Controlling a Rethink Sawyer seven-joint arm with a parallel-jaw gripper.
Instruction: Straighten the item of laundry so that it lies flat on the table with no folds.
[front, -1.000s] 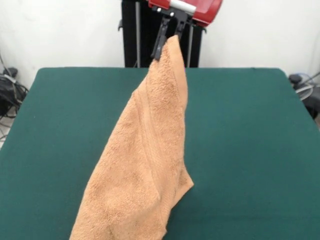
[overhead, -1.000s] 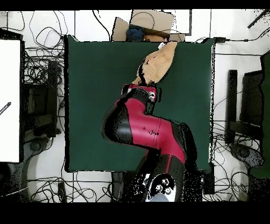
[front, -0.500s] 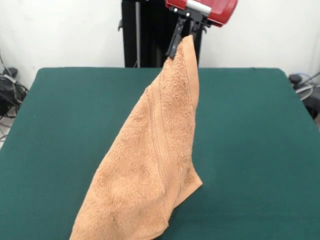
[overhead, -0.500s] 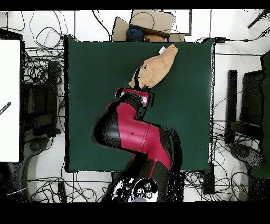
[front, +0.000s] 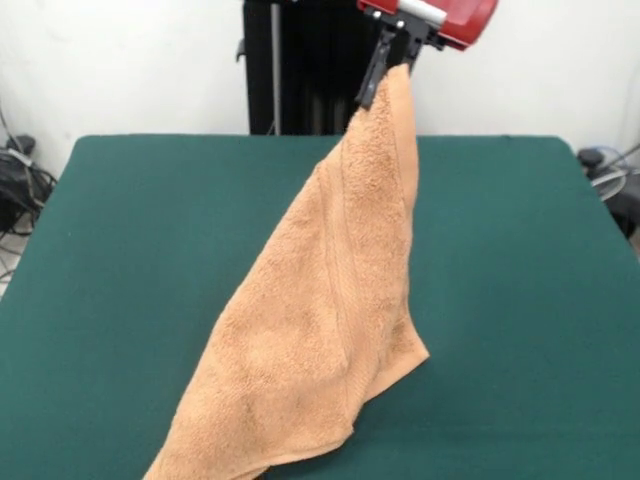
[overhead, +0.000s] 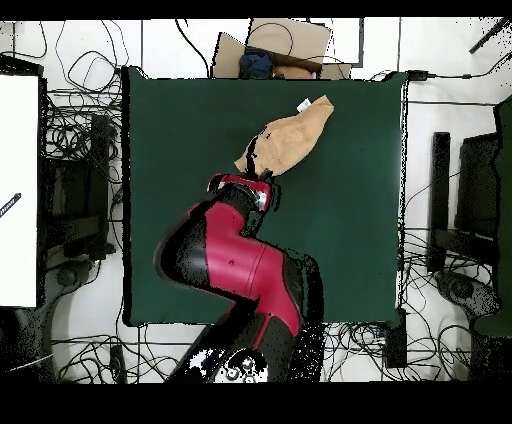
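Note:
A peach-orange terry towel (front: 320, 320) hangs stretched from my gripper (front: 392, 72), which is shut on its top corner high above the far part of the green table (front: 520, 250). The cloth slopes down to the near edge, where its lower end drags folded on the felt. In the overhead view the towel (overhead: 290, 140) lies near the far edge, a small white tag (overhead: 304, 104) showing at its far end, and the gripper (overhead: 252, 168) sits at its near end under the red arm.
The red arm (overhead: 235, 260) covers the middle of the table from the base side. Cardboard and dark clutter (overhead: 272, 55) lie beyond the far edge. Cables surround the table, and a white board (overhead: 18, 190) stands at the left.
The gripper has carried the held corner to the right in the front view, and the towel's lower end has slid along the table after it.

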